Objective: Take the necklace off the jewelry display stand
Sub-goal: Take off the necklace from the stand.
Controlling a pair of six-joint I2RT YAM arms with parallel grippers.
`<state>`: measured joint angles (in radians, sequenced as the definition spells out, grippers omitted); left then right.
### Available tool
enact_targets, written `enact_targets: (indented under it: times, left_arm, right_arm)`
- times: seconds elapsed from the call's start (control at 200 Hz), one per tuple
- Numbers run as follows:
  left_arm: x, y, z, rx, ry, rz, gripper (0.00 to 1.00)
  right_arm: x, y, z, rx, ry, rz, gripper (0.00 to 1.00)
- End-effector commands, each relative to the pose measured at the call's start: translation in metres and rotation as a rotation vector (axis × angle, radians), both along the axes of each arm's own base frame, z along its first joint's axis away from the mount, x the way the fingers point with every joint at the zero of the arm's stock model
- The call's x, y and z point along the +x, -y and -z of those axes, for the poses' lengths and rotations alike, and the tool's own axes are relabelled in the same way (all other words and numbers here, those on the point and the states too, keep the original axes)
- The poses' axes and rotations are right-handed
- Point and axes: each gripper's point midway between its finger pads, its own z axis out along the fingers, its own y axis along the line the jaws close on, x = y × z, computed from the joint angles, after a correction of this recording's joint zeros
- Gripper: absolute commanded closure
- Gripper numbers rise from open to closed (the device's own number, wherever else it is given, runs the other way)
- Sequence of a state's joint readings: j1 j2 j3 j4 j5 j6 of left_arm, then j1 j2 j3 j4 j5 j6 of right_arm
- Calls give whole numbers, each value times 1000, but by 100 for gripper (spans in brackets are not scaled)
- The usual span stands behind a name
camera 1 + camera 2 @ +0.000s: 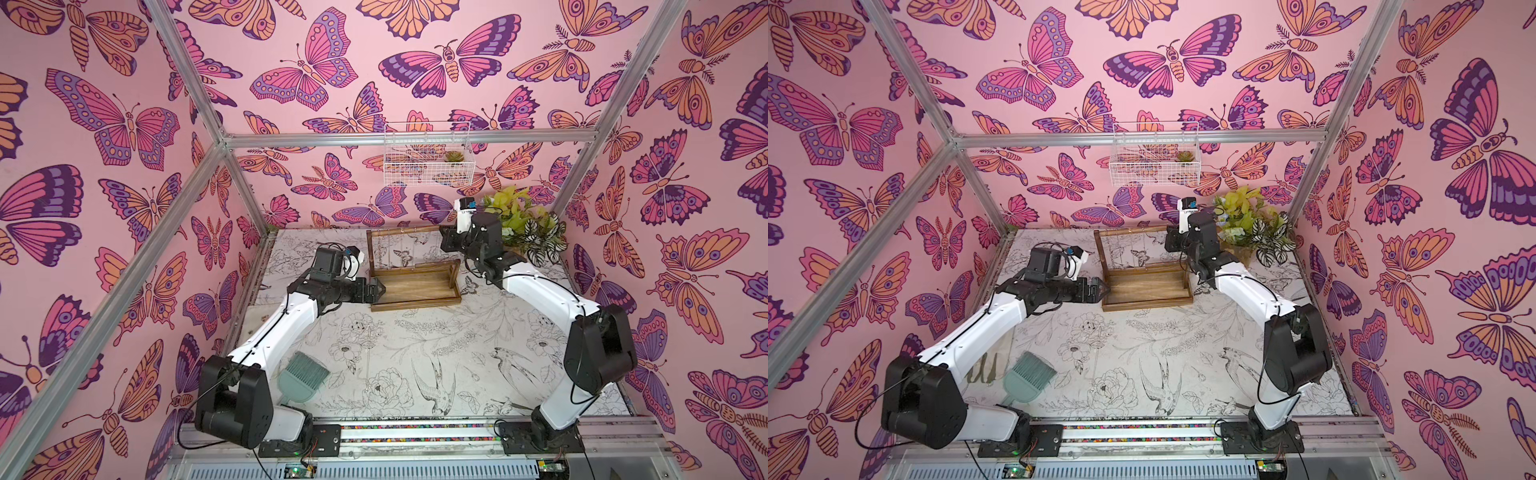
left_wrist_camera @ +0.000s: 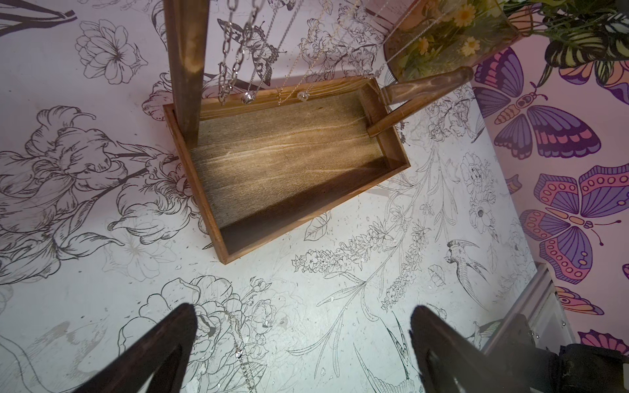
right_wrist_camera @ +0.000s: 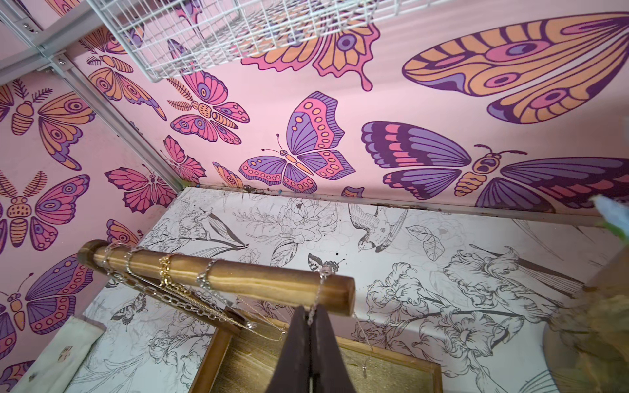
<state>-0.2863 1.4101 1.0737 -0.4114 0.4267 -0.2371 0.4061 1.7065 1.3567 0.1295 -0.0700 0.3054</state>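
Pinching one necklace [image 3: 318, 295] on one stand [image 3: 258, 279], right fingers [image 3: 295, 350] clamped, left fingers [image 2: 163, 350] apart

Place: robot lab cell | signs: aluminium frame [image 1: 411, 139], butterfly-print panels [image 1: 324, 62], left arm [image 1: 282, 328], right arm [image 1: 540, 286], base rail [image 1: 415, 434]

**Necklace draped at the crossbar's end, stand upright**

The dark brown wooden jewelry display stand [image 1: 415, 305] stands upright, its tray floor bare. Several silver and gold chains [image 3: 203, 279] hang over its tall crossbar [image 3: 238, 275]. The thin silver necklace [image 3: 319, 289] nearest the bar's free end is pinched in the right gripper [image 3: 310, 314].
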Motion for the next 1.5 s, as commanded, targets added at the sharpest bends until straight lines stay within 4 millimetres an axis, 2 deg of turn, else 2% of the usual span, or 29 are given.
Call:
enact_targets:
  times: [0.0,0.611,0.866,1.051,1.282,1.497]
  left_arm:
    - [0,0,1,-17,1,4,0]
    - [1,4,-2,-30,8,20,0]
    - [0,6,-3,-38,11,32,0]
    - [0,11,-7,-51,23,50,0]
    - [-2,23,-13,-81,38,96,0]
    - [-5,39,-21,-122,70,166,1]
  right_arm:
    - [-2,14,-7,-23,12,27,97]
    - [4,45,-37,-56,52,76,97]
    - [0,42,-59,-70,70,38,97]
    - [-6,41,-83,-67,93,20,97]
    - [-19,35,-111,-44,114,-23,97]
    - [-35,23,-126,-41,112,-83,98]
